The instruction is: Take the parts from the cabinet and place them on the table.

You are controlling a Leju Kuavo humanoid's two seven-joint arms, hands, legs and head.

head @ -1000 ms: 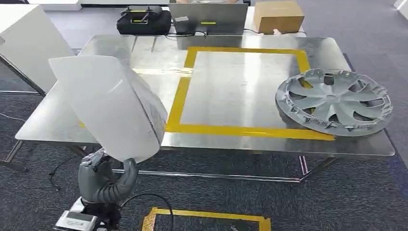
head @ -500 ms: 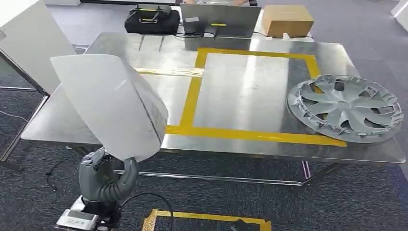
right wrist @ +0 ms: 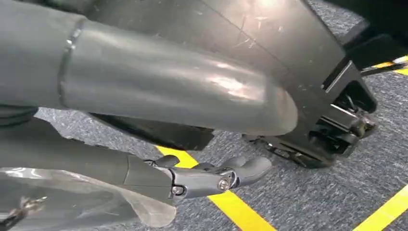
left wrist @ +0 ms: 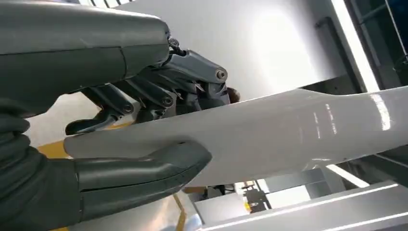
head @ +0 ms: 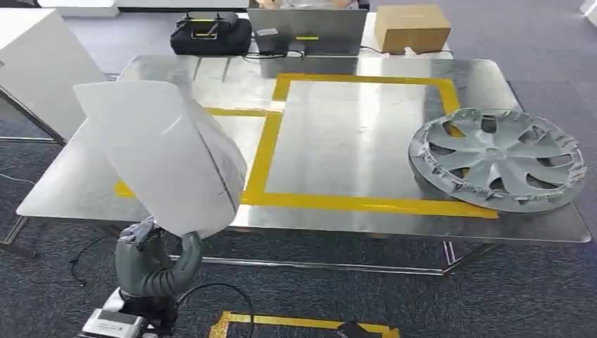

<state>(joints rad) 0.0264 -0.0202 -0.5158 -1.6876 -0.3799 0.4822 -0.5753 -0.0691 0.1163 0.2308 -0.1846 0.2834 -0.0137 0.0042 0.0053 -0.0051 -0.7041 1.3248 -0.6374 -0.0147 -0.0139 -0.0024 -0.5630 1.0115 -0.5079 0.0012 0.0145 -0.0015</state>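
Note:
My left hand (head: pixel 151 260) grips a large white curved panel (head: pixel 165 155) by its lower edge and holds it upright in front of the steel table's (head: pixel 338 134) near left corner. In the left wrist view the thumb lies under the panel (left wrist: pixel 288 130) and the fingers (left wrist: pixel 159 94) press on its other face. A silver wheel cover (head: pixel 496 158) lies flat on the table's right side, partly over the yellow tape. My right hand (right wrist: pixel 197 180) hangs over the carpet, fingers loosely extended, holding nothing.
A yellow tape rectangle (head: pixel 264 155) marks the table's middle. At the far edge stand a black bag (head: pixel 210 34), a grey laptop (head: pixel 310 32) and a cardboard box (head: pixel 412 27). A white cabinet (head: pixel 35 63) stands left. Yellow tape (head: pixel 296 325) marks the floor.
The whole picture has swayed sideways and back, so the camera moved. The panel stays in my left hand in the same pose; the wheel cover has not moved on the table.

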